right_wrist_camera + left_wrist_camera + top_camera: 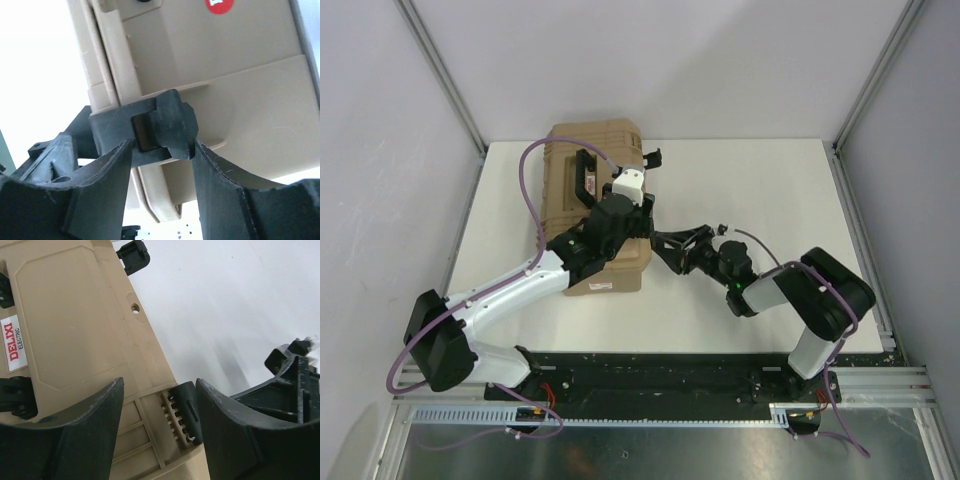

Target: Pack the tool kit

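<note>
tan case (pixel 568 190), black latch (pixel 170 117) in grip of right gripper (pixel 162 146)

My 2 arms, the left arm (pixel 510 290) and the right arm (pixel 775 290), show white links, black joints and purple cable (pixel 527 185), and the right gripper (pixel 162 145) has scuffed matte black fingers (pixel 230 190).

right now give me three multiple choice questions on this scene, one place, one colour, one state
1. Where on the table is the tool case? A near right B far left C centre front
2. Case colour? A blue B red C tan
3. The right pincer is: A shut on a black latch B holding a screwdriver C clear of the case
Answers: B, it lies at the far left corner; C, tan shell in all views; A, its fingers press both sides of the latch.
</note>
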{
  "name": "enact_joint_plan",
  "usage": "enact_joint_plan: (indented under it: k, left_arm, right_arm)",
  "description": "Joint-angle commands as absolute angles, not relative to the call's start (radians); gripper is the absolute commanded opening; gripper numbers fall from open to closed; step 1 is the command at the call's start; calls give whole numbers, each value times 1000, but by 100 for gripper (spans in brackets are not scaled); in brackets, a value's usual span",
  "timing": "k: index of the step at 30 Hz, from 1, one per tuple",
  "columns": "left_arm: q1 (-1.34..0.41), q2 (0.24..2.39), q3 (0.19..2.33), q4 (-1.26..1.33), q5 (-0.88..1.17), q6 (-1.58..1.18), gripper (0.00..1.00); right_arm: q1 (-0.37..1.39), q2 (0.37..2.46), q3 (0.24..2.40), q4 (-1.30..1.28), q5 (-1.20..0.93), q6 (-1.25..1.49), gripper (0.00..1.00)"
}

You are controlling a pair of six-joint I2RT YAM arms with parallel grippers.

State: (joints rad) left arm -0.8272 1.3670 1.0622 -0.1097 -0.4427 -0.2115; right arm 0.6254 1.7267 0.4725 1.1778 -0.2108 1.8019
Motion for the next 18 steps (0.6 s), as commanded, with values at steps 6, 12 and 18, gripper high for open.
enact_joint_plan:
  k: [6, 12, 18]
  left_arm:
    - [-834, 1440, 974, -483, -410, -295, 65]
    - [-833, 1447, 973, -483, -399, -293, 64]
    - [-834, 1447, 974, -483, -392, -294, 64]
  right_arm:
    - [628, 1591, 526, 1440, -262, 1721, 56]
    - [633, 1549, 572, 1281, -306, 1625, 60]
    - [642, 1540, 603, 1183, -330, 1577, 61]
